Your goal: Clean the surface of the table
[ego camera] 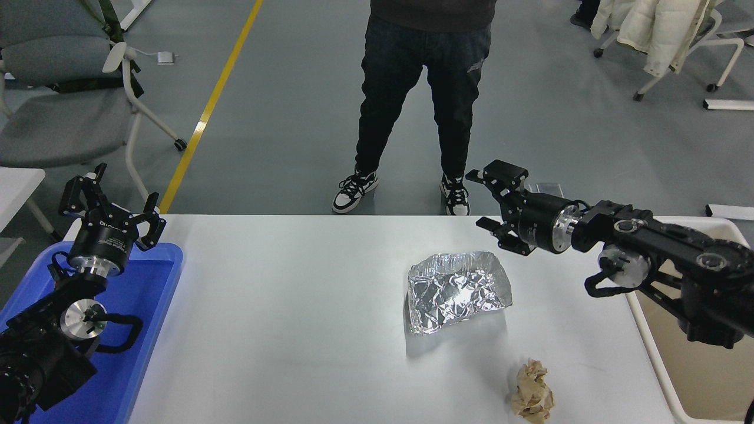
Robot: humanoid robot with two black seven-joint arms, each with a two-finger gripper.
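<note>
- Blue plastic tray sat at the table's left end, probably a bin meant to take some of the litter; nothing showed on its bare part.
- Parked above the tray's far corner, the left gripper pointed away from the camera, its fingers spread wide and holding nothing, well apart from any litter.
- White and matte, the table surface filled the middle of the view; its left half was bare, so the cleaning work lay on the right half.
- Right of centre, a crumpled sheet of aluminium foil lay on the tabletop, bulging up enough to throw a shadow towards the camera.
- Near the front edge, a wad of crumpled brown paper lay apart from the foil.
- Hanging just beyond the foil's far right corner, the right gripper pointed leftward with its jaws wide open and empty, likely lining up to take the foil first.
- At the right end stood a beige plastic tub, the arm reaching out across it, handy for dropping litter.
- Beyond the far edge stood a person, clear of the table.
</note>
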